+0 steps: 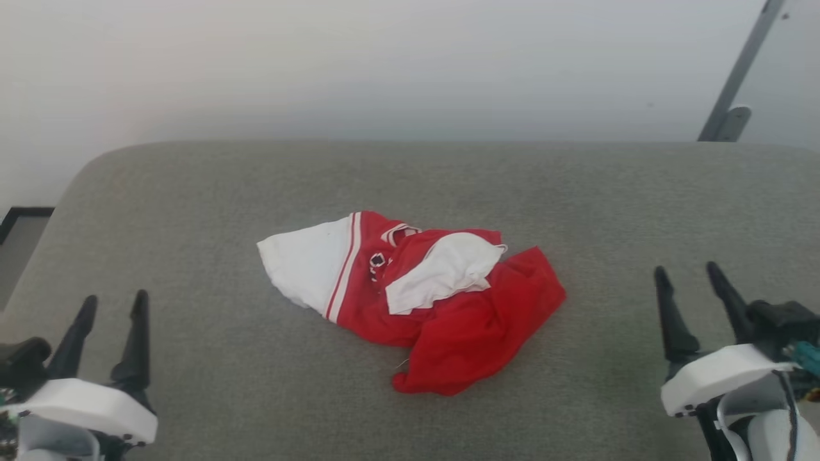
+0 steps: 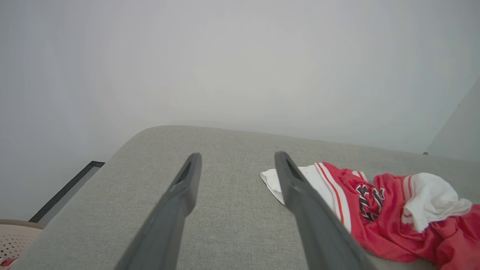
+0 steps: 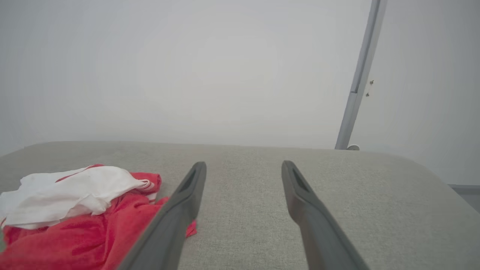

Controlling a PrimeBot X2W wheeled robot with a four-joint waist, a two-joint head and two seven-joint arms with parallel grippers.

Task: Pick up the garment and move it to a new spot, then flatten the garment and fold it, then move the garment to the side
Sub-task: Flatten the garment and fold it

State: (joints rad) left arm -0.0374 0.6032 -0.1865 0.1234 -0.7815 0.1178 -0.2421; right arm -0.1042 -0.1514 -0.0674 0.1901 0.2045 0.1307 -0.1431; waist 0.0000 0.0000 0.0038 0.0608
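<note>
The garment (image 1: pixel 442 307), a red jersey shirt with white sleeves and striped trim, lies crumpled in the middle of the grey padded surface (image 1: pixel 192 211). Part of its dark lettering shows in the left wrist view on the garment (image 2: pixel 378 210); the right wrist view has the garment (image 3: pixel 75 221) at its lower left. My left gripper (image 1: pixel 113 302) rests open at the lower left, well clear of the cloth. My right gripper (image 1: pixel 687 272) stands open at the lower right, also apart from it. Nothing lies between either pair of fingers (image 2: pixel 180 198) (image 3: pixel 300 198).
A pale wall rises behind the surface's rounded far edge. A grey metal post (image 1: pixel 737 70) leans at the back right. A dark-framed floor patch (image 1: pixel 19 230) lies past the left edge, and a pale perforated basket (image 2: pixel 15 240) sits low at the left.
</note>
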